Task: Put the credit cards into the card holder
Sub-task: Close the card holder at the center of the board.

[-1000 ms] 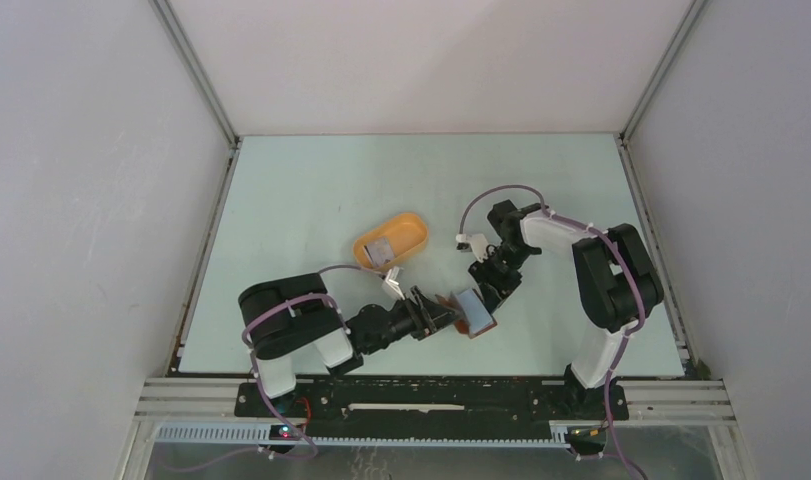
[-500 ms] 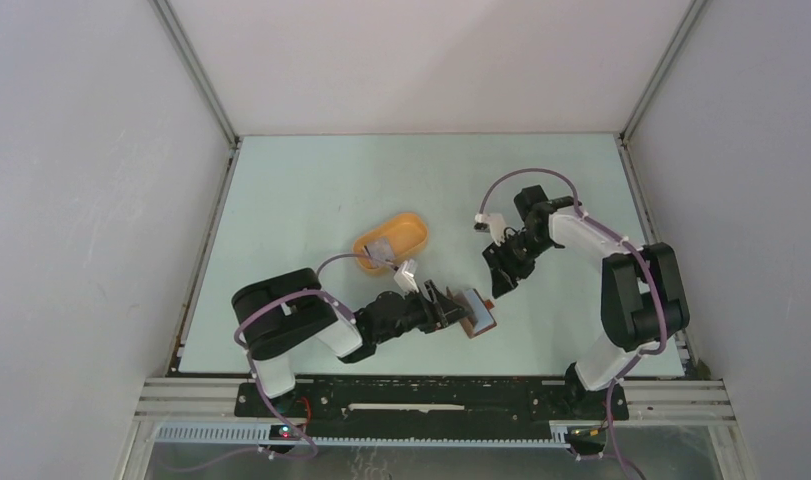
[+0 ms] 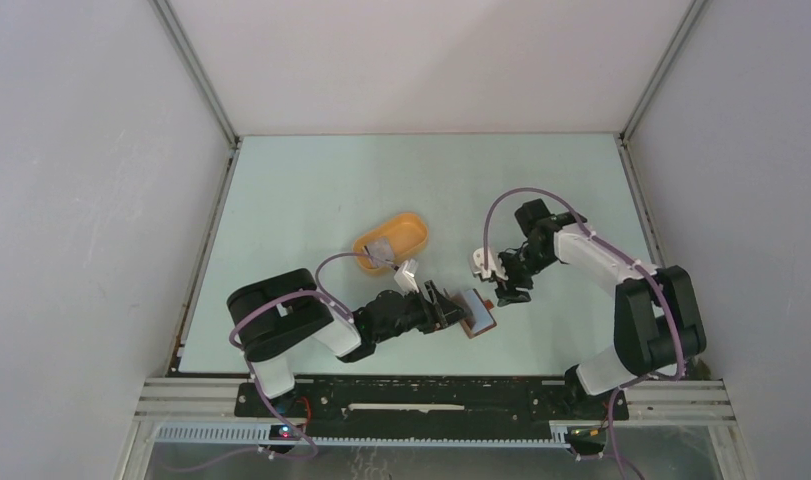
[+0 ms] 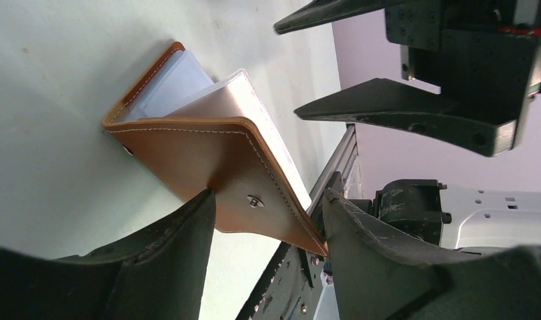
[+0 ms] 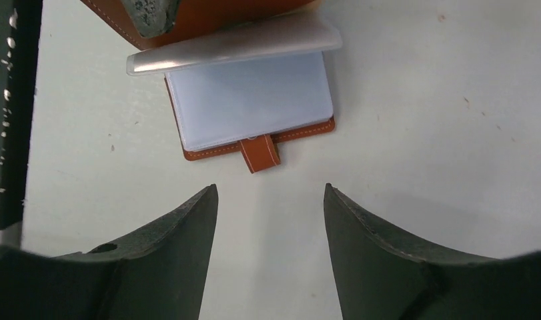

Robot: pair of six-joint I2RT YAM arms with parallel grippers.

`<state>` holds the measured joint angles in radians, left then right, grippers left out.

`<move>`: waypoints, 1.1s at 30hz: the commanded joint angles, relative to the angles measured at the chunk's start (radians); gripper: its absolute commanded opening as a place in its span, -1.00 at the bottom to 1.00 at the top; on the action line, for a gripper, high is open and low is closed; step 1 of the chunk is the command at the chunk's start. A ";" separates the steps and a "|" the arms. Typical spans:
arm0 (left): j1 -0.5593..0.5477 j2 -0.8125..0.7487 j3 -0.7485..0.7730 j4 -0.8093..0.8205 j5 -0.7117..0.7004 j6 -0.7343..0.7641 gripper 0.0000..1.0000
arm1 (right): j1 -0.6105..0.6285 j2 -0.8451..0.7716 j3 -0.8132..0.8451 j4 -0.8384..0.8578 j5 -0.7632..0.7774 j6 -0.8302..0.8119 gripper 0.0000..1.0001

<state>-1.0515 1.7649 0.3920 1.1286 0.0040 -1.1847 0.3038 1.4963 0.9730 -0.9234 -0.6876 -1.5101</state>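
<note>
The left gripper (image 4: 267,202) stood part open around the raised cover of the small reddish-brown leather folding card holder (image 4: 207,157), which lay open on the pale green table (image 3: 311,180) near its front edge. The right wrist view showed its blue-grey inner face, its closing tab and a pale thin card (image 5: 234,50) tucked under that cover. Just beyond, the right gripper (image 5: 271,193) hovered empty, jaws spread. Farther back, a grey credit card (image 3: 381,247) lay in the orange-yellow oval plastic tray (image 3: 413,220); open tabletop stretched behind it to the walls.
</note>
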 commanded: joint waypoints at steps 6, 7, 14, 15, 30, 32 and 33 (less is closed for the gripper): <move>0.004 -0.025 -0.008 0.033 -0.002 0.023 0.29 | 0.105 0.105 -0.010 0.108 0.085 -0.060 0.26; 0.004 -0.021 -0.008 0.040 -0.002 0.020 0.29 | 0.113 0.116 -0.013 0.118 0.098 -0.047 0.24; 0.004 -0.006 -0.017 0.069 0.002 0.013 0.28 | 0.150 0.155 -0.033 0.150 0.156 -0.035 0.14; 0.004 -0.005 -0.017 0.072 0.002 0.013 0.28 | 0.154 0.157 -0.038 0.150 0.159 -0.038 0.12; 0.007 0.007 -0.028 0.070 -0.001 0.012 0.25 | 0.108 0.039 -0.098 0.140 0.008 -0.098 -0.28; 0.007 0.012 -0.024 0.066 0.001 0.011 0.23 | 0.097 0.021 -0.111 0.127 -0.007 -0.121 -0.29; 0.007 0.013 -0.019 0.059 0.002 0.011 0.21 | 0.092 0.011 -0.115 0.122 -0.018 -0.131 -0.29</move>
<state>-1.0504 1.7679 0.3836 1.1580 0.0040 -1.1862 0.4145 1.5658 0.8734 -0.7849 -0.6224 -1.5780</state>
